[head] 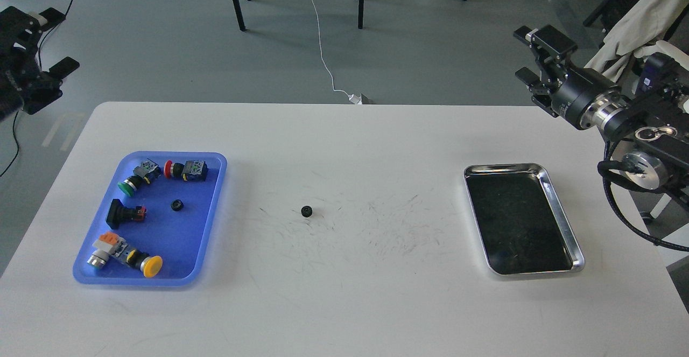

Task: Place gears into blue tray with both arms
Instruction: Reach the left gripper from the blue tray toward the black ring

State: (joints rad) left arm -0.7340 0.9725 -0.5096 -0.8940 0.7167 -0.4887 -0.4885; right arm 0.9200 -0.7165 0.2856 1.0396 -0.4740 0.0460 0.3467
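Your right gripper (533, 53) has its jaws spread wide with nothing between them, raised past the far right corner of the table (344, 292); your left gripper (51, 42) hangs off the far left edge, its two fingers also parted and empty. Neither is near any work yet. Well below and inboard of both pairs of jaws, about midway between them, one gear (307, 211) lies alone on the bare tabletop, clear of everything. A second gear (176, 204) already sits inside the blue tray (215, 195), which lies below your left jaws and somewhat inboard of them, sharing the tray with several push-button switches (185, 169). The steel tray (560, 206) sits directly below your right jaws and looks to hold no gear, though its dark inside could hide something small. So you appear to be between picks: one gear delivered, one left to fetch. The next move calls for bringing a gripper down over the lone gear, jaws narrowed enough to straddle so small a wheel, and coming in squarely from above, since a glancing touch could roll it away
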